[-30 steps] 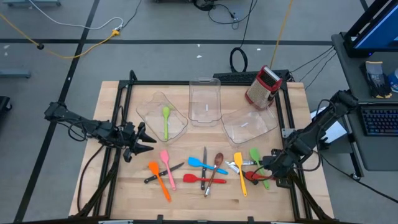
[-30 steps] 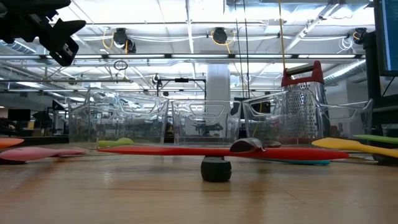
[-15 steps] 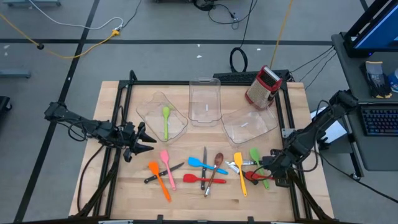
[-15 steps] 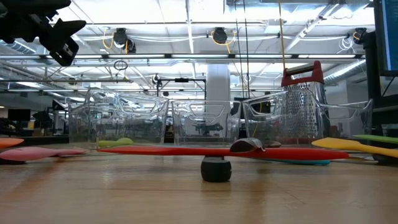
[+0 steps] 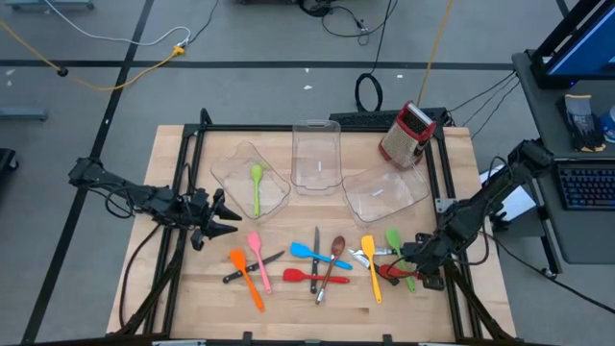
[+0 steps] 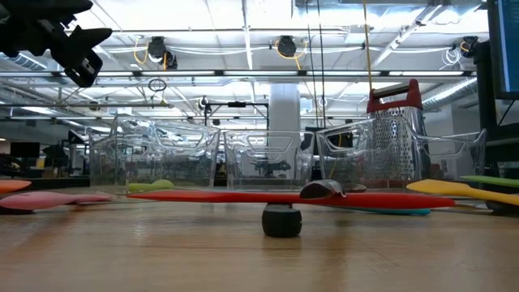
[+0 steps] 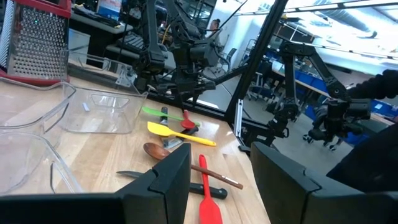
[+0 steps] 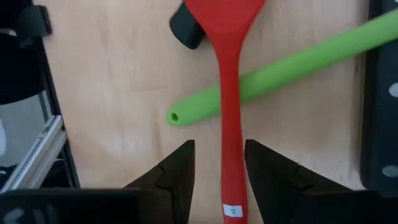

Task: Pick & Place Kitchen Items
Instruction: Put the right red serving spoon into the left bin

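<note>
The right gripper (image 5: 407, 268) sits low over the bench's (image 5: 288, 298) right front corner, its fingers (image 8: 177, 171) spread on either side of the handle of a red spatula (image 8: 229, 93) without closing on it. That handle lies across a green spatula (image 8: 280, 68). The left gripper (image 5: 223, 221) hangs above the bench's left side, fingers apart and empty. The other utensils lie scattered along the front; a green spoon (image 5: 257, 187) rests in the left clear bin (image 5: 231, 173).
</note>
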